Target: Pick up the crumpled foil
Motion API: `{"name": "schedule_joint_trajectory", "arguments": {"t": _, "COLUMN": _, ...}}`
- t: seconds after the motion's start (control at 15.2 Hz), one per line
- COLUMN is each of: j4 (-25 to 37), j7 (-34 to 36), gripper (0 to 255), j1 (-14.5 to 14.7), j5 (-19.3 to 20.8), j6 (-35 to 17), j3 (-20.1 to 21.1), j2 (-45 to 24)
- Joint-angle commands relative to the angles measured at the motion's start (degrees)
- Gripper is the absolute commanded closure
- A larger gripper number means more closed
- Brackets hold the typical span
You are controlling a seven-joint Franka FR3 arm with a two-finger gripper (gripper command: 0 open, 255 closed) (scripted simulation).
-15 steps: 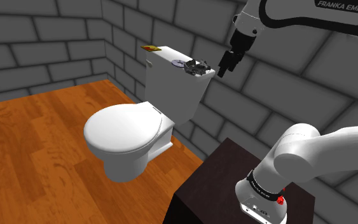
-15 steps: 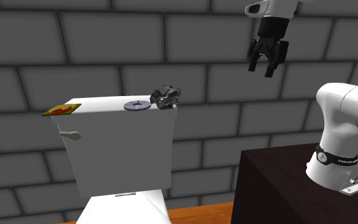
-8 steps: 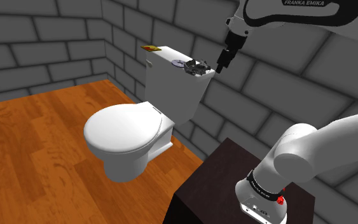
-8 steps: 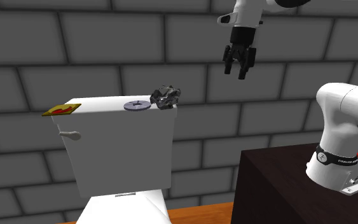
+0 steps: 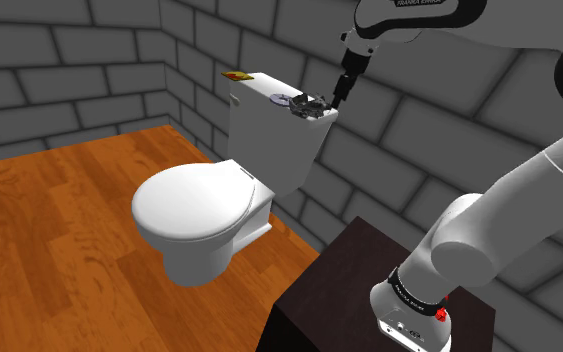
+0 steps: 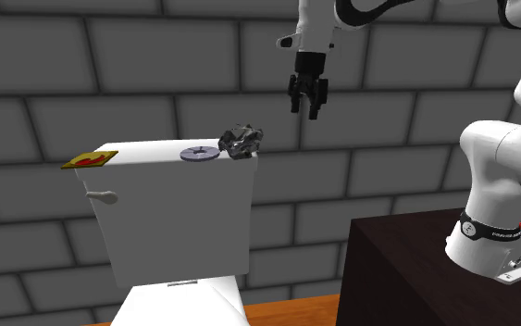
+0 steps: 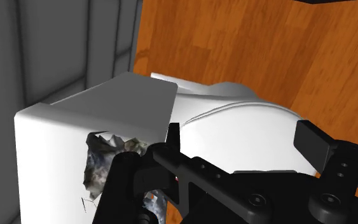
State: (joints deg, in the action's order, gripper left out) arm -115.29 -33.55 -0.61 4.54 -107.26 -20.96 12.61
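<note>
Wrist view: the gripper (image 7: 225,151) has its black fingers spread and holds nothing. The crumpled foil (image 7: 106,164) lies just past one finger rather than between the two. It sits at the end of the toilet tank lid (image 7: 107,105), close to the edge. An off-centre descent could nudge it off the lid toward the wooden floor (image 7: 234,38) beyond.

In the wrist view the pincer (image 7: 240,145) hides part of the crumpled foil (image 7: 101,167).
</note>
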Motion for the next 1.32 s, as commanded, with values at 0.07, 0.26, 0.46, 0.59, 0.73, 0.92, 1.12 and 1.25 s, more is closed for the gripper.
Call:
{"name": "schedule_joint_trajectory", "arguments": {"t": 0.07, "j4": 6.2, "j7": -6.4, "gripper": 0, "j1": -0.3, "j5": -2.6, "j6": -0.1, "j3": -2.5, "j2": -7.2}}
{"name": "schedule_joint_trajectory", "arguments": {"t": 0.26, "j4": 13.5, "j7": -12.4, "gripper": 0, "j1": -1.2, "j5": -6.0, "j6": 0.7, "j3": -4.2, "j2": -15.1}}
{"name": "schedule_joint_trajectory", "arguments": {"t": 0.46, "j4": 22.0, "j7": -18.0, "gripper": 0, "j1": -3.2, "j5": -9.7, "j6": 2.5, "j3": -4.9, "j2": -23.4}}
{"name": "schedule_joint_trajectory", "arguments": {"t": 0.59, "j4": 28.5, "j7": -21.3, "gripper": 0, "j1": -5.1, "j5": -12.1, "j6": 4.2, "j3": -4.9, "j2": -29.1}}
{"name": "schedule_joint_trajectory", "arguments": {"t": 0.73, "j4": 35.9, "j7": -24.1, "gripper": 0, "j1": -7.4, "j5": -14.3, "j6": 6.5, "j3": -4.5, "j2": -35.1}}
{"name": "schedule_joint_trajectory", "arguments": {"t": 0.92, "j4": 37.6, "j7": -25.2, "gripper": 0, "j1": -8.3, "j5": -15.1, "j6": 6.0, "j3": -4.1, "j2": -37.6}}
{"name": "schedule_joint_trajectory", "arguments": {"t": 1.12, "j4": 35.3, "j7": -25.3, "gripper": 0, "j1": -8.1, "j5": -15.2, "j6": 3.7, "j3": -4.0, "j2": -37.6}}
{"name": "schedule_joint_trajectory", "arguments": {"t": 1.25, "j4": 33.9, "j7": -25.4, "gripper": 0, "j1": -8.0, "j5": -15.3, "j6": 2.3, "j3": -3.9, "j2": -37.7}}
